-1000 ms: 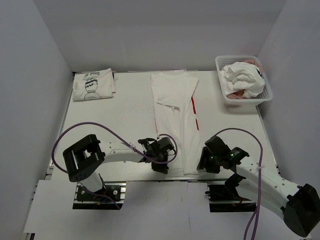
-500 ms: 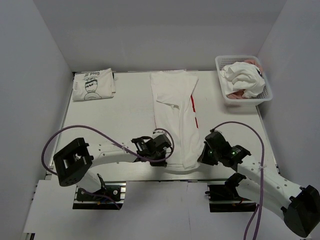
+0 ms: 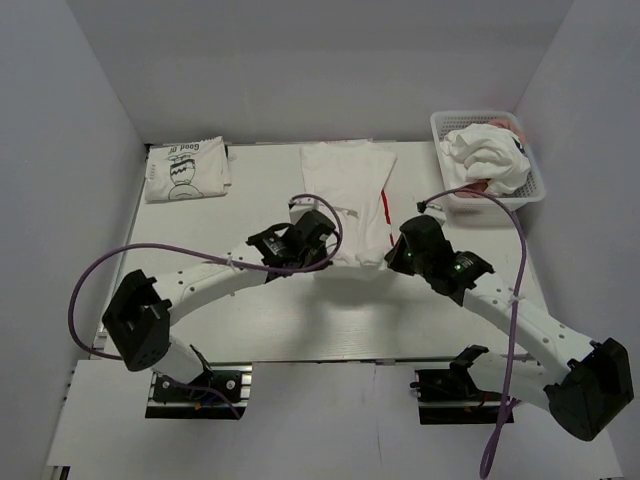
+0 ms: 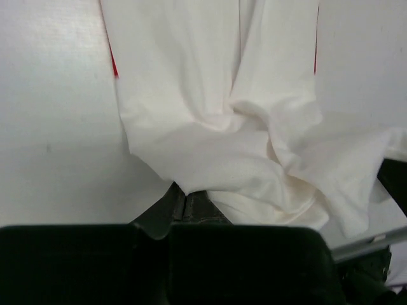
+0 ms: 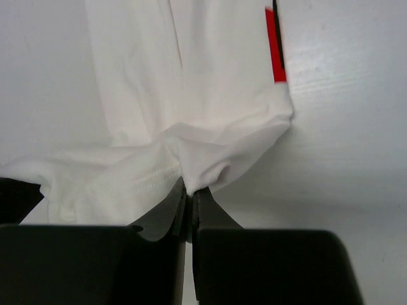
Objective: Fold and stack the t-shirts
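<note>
A white t-shirt with red print (image 3: pixel 350 190) lies lengthwise in the middle of the table, its near hem lifted and carried back over the rest. My left gripper (image 3: pixel 318 250) is shut on the hem's left corner (image 4: pixel 184 187). My right gripper (image 3: pixel 393 255) is shut on the hem's right corner (image 5: pixel 191 184). The hem sags between them. A folded white t-shirt with black cartoon and lettering (image 3: pixel 187 168) lies at the far left. More crumpled t-shirts, white and pink (image 3: pixel 488 160), fill the basket.
A white lattice basket (image 3: pixel 535 185) stands at the far right corner. Purple cables loop from both arms over the table. White walls close in the left, back and right sides. The table's near edge lies below the arms.
Both grippers have carried the shirt's near hem from the table's near edge up and away toward the middle, folding the lower part over the upper part.
</note>
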`<move>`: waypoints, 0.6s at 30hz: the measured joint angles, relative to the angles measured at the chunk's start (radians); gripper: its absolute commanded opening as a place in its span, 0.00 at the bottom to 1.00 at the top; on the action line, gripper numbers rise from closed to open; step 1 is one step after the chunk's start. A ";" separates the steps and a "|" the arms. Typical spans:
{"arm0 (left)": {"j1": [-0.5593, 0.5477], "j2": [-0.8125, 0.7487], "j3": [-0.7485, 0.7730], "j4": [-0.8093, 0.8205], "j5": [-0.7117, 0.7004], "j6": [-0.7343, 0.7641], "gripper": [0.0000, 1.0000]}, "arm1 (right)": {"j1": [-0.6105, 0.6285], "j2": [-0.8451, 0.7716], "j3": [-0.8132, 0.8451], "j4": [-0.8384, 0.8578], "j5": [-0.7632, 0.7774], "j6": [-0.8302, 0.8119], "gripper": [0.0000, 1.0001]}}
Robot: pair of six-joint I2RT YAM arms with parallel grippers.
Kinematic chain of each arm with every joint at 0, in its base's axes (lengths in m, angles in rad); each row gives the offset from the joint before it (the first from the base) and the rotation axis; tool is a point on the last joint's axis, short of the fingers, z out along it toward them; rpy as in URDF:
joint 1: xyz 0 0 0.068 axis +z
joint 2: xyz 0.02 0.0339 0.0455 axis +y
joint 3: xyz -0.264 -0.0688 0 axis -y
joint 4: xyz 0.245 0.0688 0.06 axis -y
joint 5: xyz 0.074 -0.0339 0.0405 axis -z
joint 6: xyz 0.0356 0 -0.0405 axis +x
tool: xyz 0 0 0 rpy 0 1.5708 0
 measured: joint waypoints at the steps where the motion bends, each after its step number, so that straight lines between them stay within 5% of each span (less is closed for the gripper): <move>1: 0.021 0.018 0.026 0.001 -0.006 0.014 0.00 | -0.005 0.021 0.024 0.010 0.014 -0.008 0.00; 18: 0.275 0.432 0.370 0.023 0.065 0.193 0.00 | -0.170 0.578 0.393 0.165 0.060 -0.147 0.00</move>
